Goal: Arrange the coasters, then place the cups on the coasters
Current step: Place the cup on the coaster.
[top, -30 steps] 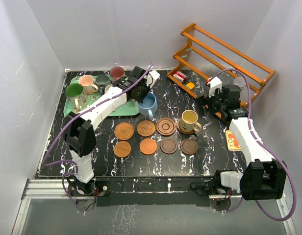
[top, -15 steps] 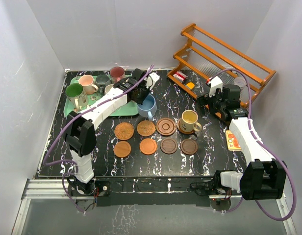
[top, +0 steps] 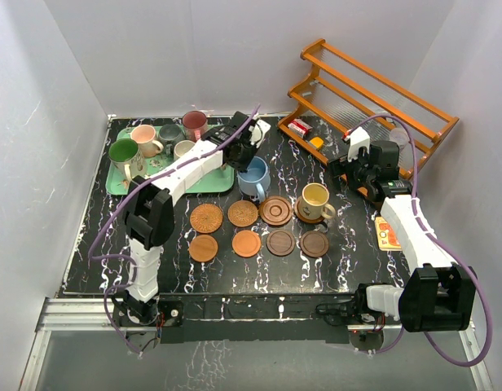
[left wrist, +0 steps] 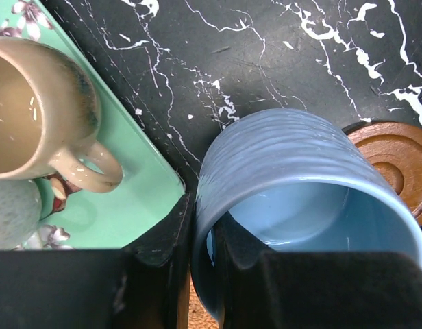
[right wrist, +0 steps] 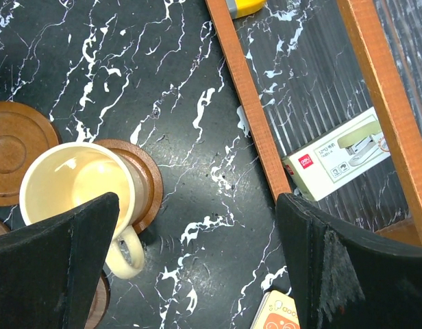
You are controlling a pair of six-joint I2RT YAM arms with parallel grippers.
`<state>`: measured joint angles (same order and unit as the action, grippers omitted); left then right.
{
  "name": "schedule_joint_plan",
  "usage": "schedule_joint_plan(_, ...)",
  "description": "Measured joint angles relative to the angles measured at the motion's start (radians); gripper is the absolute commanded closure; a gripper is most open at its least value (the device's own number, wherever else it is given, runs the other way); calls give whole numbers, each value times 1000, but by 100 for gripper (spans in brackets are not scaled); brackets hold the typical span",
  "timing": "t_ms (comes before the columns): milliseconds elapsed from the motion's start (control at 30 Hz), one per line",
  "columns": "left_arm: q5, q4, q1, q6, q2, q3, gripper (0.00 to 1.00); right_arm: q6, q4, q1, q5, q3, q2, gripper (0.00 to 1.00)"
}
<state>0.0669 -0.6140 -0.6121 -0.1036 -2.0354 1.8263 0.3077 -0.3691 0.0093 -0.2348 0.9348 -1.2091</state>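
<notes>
My left gripper [top: 244,160] [left wrist: 201,240] is shut on the wall of the light blue cup [top: 253,177] [left wrist: 293,157], one finger inside and one outside. It holds the cup just past the green tray's corner, behind the coasters. Tan woven coasters [top: 206,217] [top: 243,213] and dark brown coasters [top: 275,210] [left wrist: 396,157] lie in two rows. A yellow-cream cup [top: 315,200] [right wrist: 74,185] stands on a dark brown coaster [right wrist: 146,175]. My right gripper [top: 349,167] [right wrist: 197,274] hangs open, just right of that cup. Green [top: 123,152], pink [top: 143,137] and cream-white [top: 184,149] [left wrist: 33,116] cups stand on the tray.
The green tray [top: 116,186] [left wrist: 142,199] sits at the back left, also holding grey-teal [top: 170,133] and maroon [top: 194,122] cups. An orange wooden rack [top: 373,90] [right wrist: 249,96] stands at the back right with a small box [top: 298,128] [right wrist: 338,154] in it. An orange card [top: 387,234] lies by the right arm.
The left arm has carried the light blue cup a little to the right and nearer the coaster rows. The right arm has not moved.
</notes>
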Motion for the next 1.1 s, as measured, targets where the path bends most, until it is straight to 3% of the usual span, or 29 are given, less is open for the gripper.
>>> schedule_joint_plan(267,17,3,-66,82,-4,-17,100,0,0,0,-4,0,0,2)
schedule_joint_plan(567,146,-68,-205,174,-50,34,100,1,-1,-6,-11,0,0,2)
schedule_joint_plan(1100,183,-83,-210,213,-108,48,100,1,-5,-32,-44,0,0,2)
